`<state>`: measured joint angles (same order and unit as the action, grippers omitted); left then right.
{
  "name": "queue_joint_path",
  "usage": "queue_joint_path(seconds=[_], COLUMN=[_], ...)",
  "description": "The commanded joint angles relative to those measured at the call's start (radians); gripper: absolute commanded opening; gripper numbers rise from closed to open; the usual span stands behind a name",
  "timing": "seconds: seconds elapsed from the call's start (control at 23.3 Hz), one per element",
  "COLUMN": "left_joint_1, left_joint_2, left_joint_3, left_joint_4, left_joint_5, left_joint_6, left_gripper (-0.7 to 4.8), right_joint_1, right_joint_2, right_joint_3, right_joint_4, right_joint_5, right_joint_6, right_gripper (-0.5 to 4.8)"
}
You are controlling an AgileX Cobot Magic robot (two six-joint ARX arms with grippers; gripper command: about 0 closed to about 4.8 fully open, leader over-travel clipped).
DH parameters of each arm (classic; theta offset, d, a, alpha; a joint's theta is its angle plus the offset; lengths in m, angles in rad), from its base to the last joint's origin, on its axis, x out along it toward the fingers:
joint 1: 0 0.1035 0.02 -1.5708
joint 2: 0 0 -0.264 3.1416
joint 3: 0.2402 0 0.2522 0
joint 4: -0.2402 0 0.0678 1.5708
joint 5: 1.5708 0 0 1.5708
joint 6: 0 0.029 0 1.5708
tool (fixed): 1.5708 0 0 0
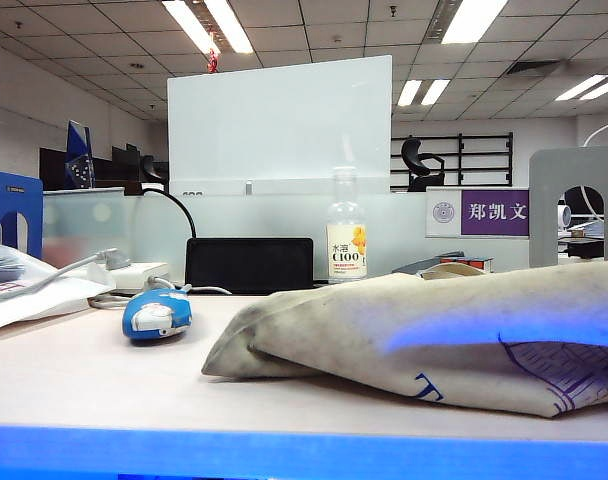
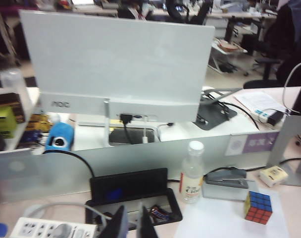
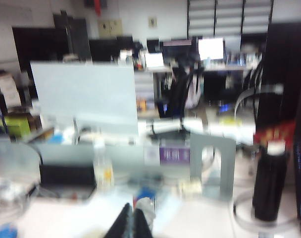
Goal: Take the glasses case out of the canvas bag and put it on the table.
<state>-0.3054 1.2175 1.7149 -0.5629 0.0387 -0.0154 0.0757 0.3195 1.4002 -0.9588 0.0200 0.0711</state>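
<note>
The blue and white glasses case (image 1: pixel 157 314) lies on the pale table (image 1: pixel 84 380) at the left, outside the canvas bag. The cream canvas bag (image 1: pixel 434 335) lies slumped flat on the right, with blue-purple print at its near corner. Neither gripper shows in the exterior view. In the left wrist view, my left gripper (image 2: pixel 131 208) is raised above the table's far edge. Its fingers are close together with nothing between them. The blurred right wrist view shows my right gripper (image 3: pixel 132 207) shut and empty. A blurred blue and white thing (image 3: pixel 145 203) lies just beyond it.
A clear drink bottle (image 1: pixel 346 240) and a black cable box (image 1: pixel 249 264) stand at the back edge. A white power strip (image 1: pixel 134 275) and papers (image 1: pixel 24 285) are at the back left. A Rubik's cube (image 2: pixel 258 207) sits on white paper. A dark bottle (image 3: pixel 269 188) stands to one side.
</note>
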Motion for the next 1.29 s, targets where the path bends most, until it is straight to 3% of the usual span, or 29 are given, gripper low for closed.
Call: queue_joint_path(seconds=[0.04, 0.13, 0.43, 0.56, 0.69, 0.9, 1.29], left_joint_1=[-0.002, -0.002, -0.002, -0.002, -0.002, -0.002, -0.002], left_joint_2=[-0.148, -0.298, -0.661, -0.824, -0.947, -1.059, -1.066], left_joint_3=[-0.21, -0.431, -0.89, -1.065, -1.203, -1.381, -1.588], left_joint_4=[0.057, 0.136, 0.296, 0.38, 0.454, 0.557, 0.698], left_joint_5=[-0.042, -0.096, -0.151, -0.277, -0.336, -0.307, -0.28], left_joint_6=[0.045, 0.045, 0.023, -0.028, -0.018, -0.018, -0.026], left_gripper=[0.34, 0.34, 0.34, 0.34, 0.09, -0.07, -0.07], right_joint_1=[0.0, 0.0, 0.0, 0.0, 0.0, 0.0, -0.001], right_joint_2=[-0.098, -0.158, -0.175, -0.166, -0.161, -0.162, -0.161], right_joint_3=[-0.22, -0.389, -0.767, -0.902, -1.023, -1.208, -1.366], right_joint_4=[0.047, 0.168, 0.518, 0.659, 0.8, 1.015, 1.015], right_joint_5=[0.001, -0.053, -0.142, -0.153, -0.149, -0.148, -0.021], right_joint_6=[0.115, 0.116, 0.13, 0.168, 0.168, 0.164, 0.165], right_gripper=[-0.05, -0.05, -0.05, -0.06, -0.05, -0.05, -0.05])
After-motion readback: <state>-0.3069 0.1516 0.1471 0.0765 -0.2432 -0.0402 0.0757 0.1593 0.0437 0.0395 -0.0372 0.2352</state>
